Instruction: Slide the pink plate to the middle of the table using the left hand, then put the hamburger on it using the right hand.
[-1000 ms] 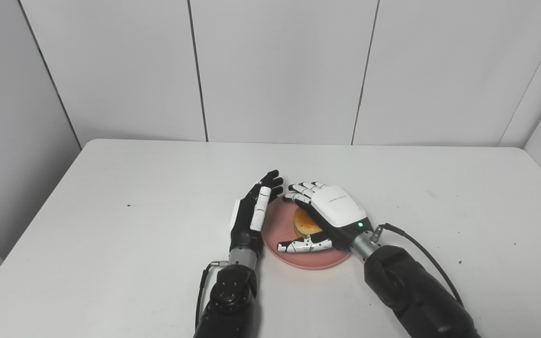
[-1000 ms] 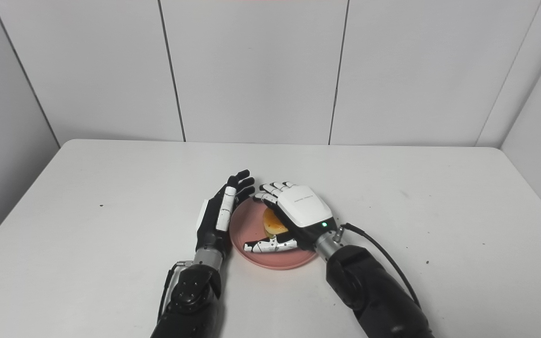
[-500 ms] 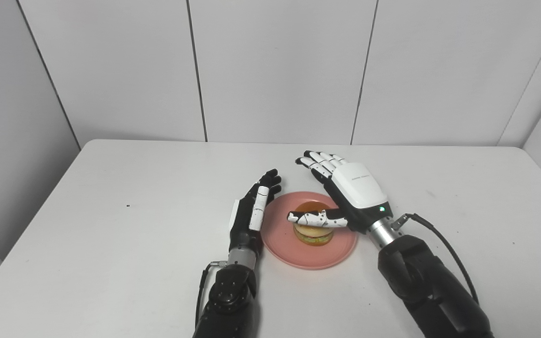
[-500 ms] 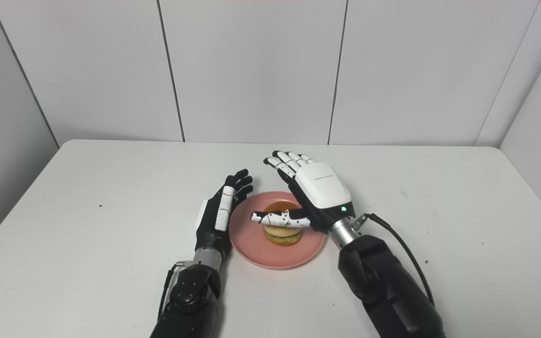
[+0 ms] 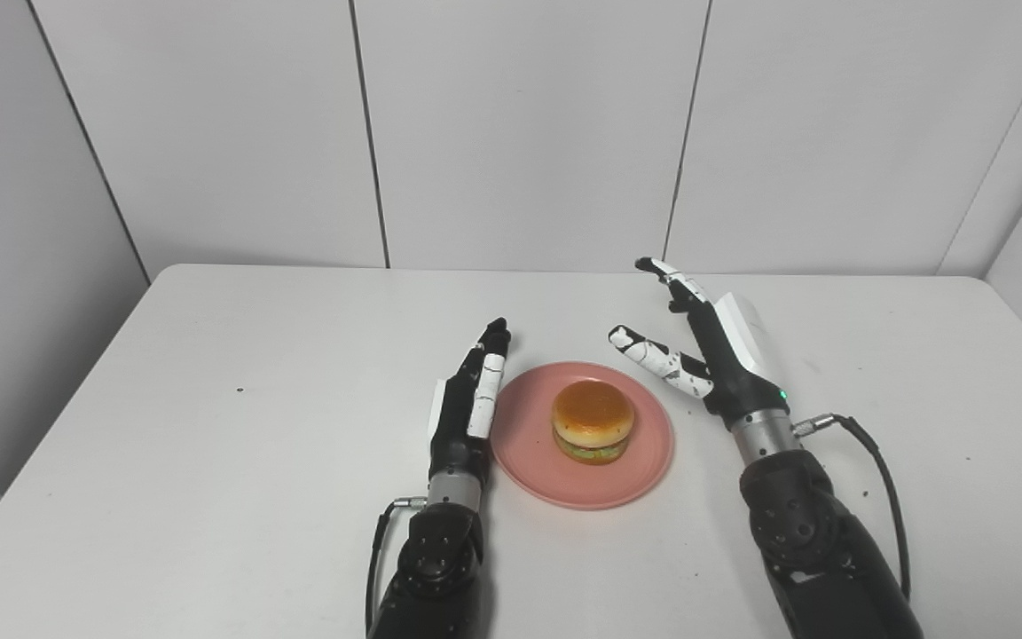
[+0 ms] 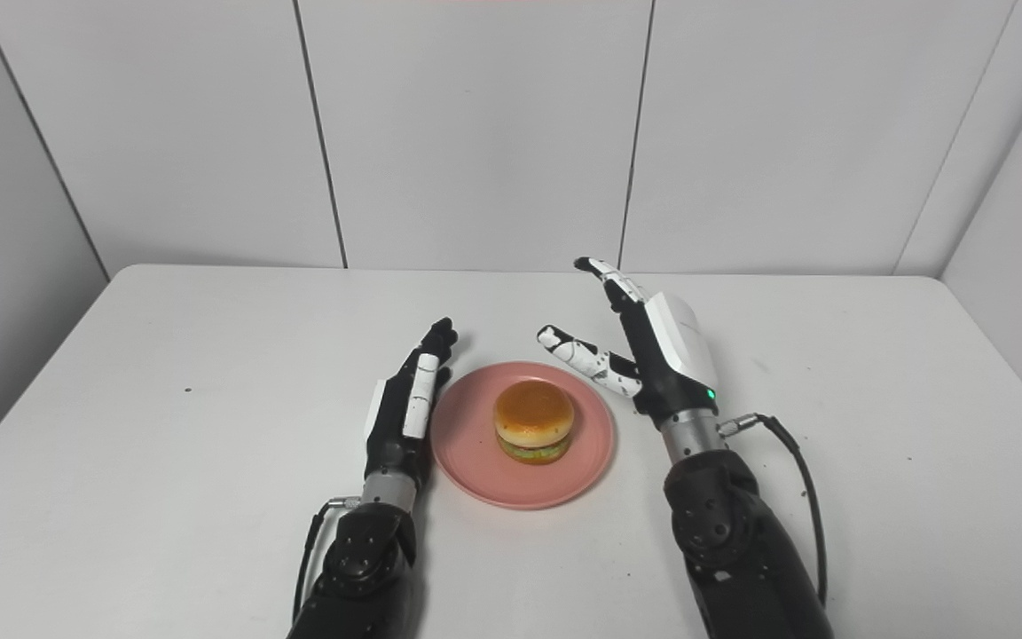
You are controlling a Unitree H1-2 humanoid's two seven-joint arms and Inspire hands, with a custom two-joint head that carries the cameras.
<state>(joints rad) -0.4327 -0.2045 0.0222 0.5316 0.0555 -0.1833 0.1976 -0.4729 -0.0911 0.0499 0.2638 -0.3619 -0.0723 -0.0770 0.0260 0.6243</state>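
In the left eye view, the hamburger is sitting upright near the centre of the pink plate, and the plate is resting on the white tabletop at about its middle. The left robot hand is standing edge-on just beside the plate's left rim, fingers extended and together, gripping nothing; whether it is touching the rim cannot be told. The right robot hand is hovering beside the plate's far right edge, fingers and thumb spread wide, holding nothing and clear of the hamburger. Judged from this layout, both parts of the task are appearing complete, and the step in hand is the withdrawal: the right arm should be lifting up and outward so that no finger is brushing the bun, and the left robot hand should be drawing straight away from the rim to avoid dragging the plate off centre. In the right eye view, the same arrangement is showing: hamburger centred on the plate, right robot hand open above the tabletop with a green indicator lit near its wrist. No brand, label or writing is reading clearly in either view.
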